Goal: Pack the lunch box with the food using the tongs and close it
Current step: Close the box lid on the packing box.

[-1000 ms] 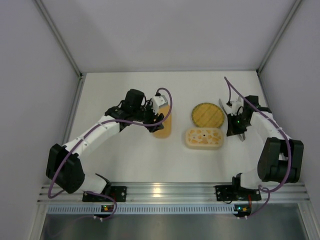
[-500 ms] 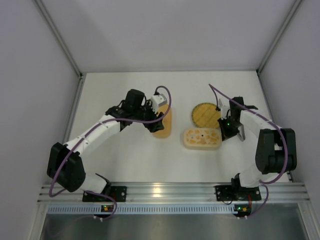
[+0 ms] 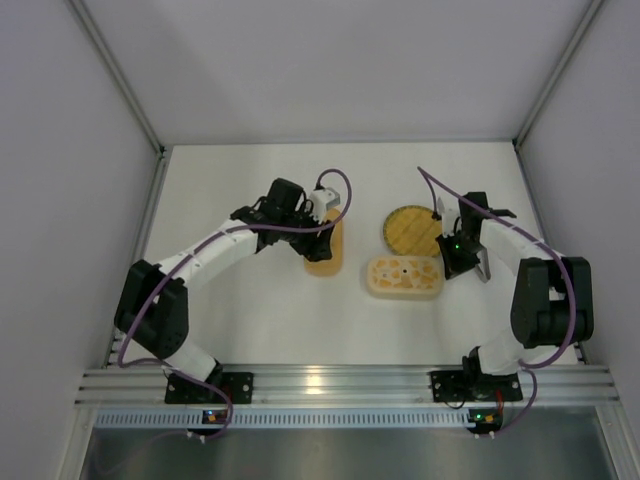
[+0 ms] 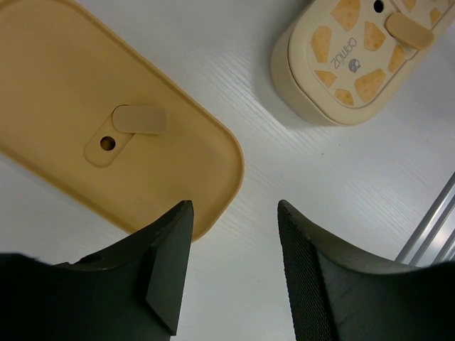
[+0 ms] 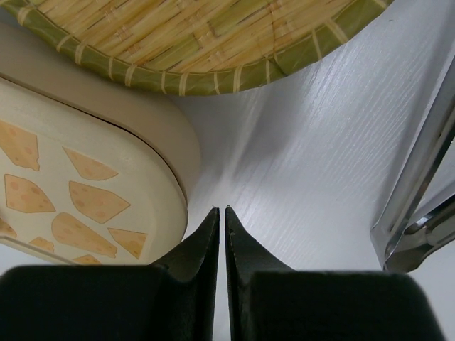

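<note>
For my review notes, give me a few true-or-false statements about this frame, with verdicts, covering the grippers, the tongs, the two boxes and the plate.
1. The right gripper is shut with nothing in it. True.
2. The right gripper holds the tongs. False: they lie on the table beside it, apart from its fingers.
3. The left gripper stands open by one end of the plain tan box. True.
4. The cheese-patterned box touches the plain tan box. False: a strip of table separates them.
5. The woven plate lies beyond the cheese-patterned box, away from the arm bases. True.
</note>
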